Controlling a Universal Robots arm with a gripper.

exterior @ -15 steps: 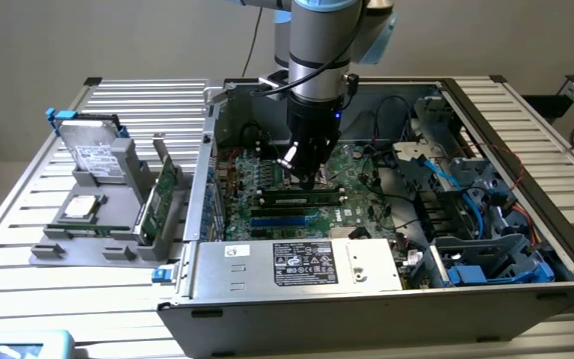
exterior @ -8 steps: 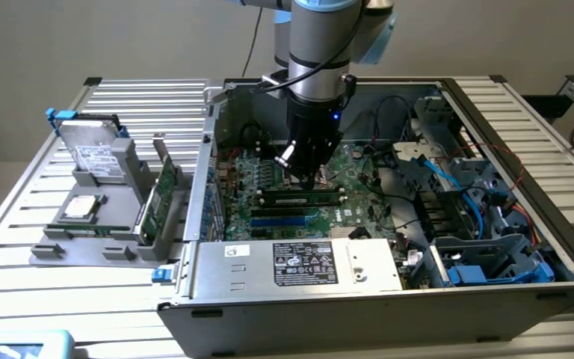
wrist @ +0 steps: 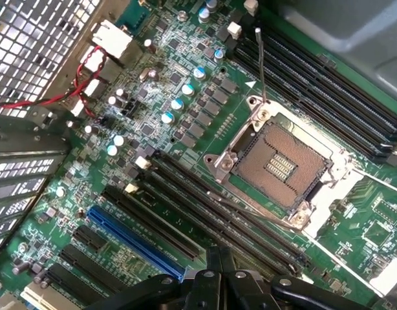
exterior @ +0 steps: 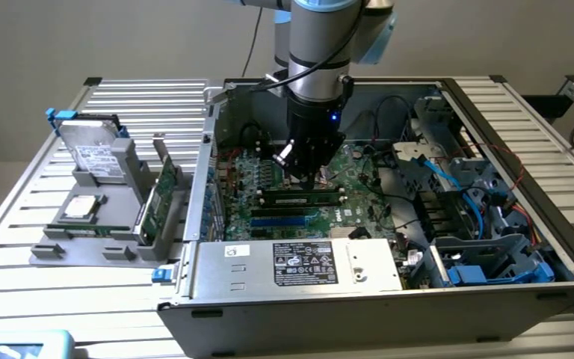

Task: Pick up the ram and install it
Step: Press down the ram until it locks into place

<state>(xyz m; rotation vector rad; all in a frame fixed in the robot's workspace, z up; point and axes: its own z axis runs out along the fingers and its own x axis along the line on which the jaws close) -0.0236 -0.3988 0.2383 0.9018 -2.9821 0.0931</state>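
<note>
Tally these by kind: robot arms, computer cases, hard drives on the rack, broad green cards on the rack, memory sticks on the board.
Robot arm: 1
Computer case: 1
Hard drive: 1
Broad green card: 1
Memory stick: 1
Total: 5

One open computer case (exterior: 387, 299), one robot arm (exterior: 317, 52), one gripper (exterior: 305, 173) (middle of the frame), one blue slot (wrist: 137, 240), one empty chip socket (wrist: 281, 165).

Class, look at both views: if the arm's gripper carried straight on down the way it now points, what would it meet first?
Probably the slim green ram stick, already lying along a slot on the green motherboard. The gripper, jaws shut, hangs just above it; depth is unclear, so a neighbouring black slot is possible.
</note>
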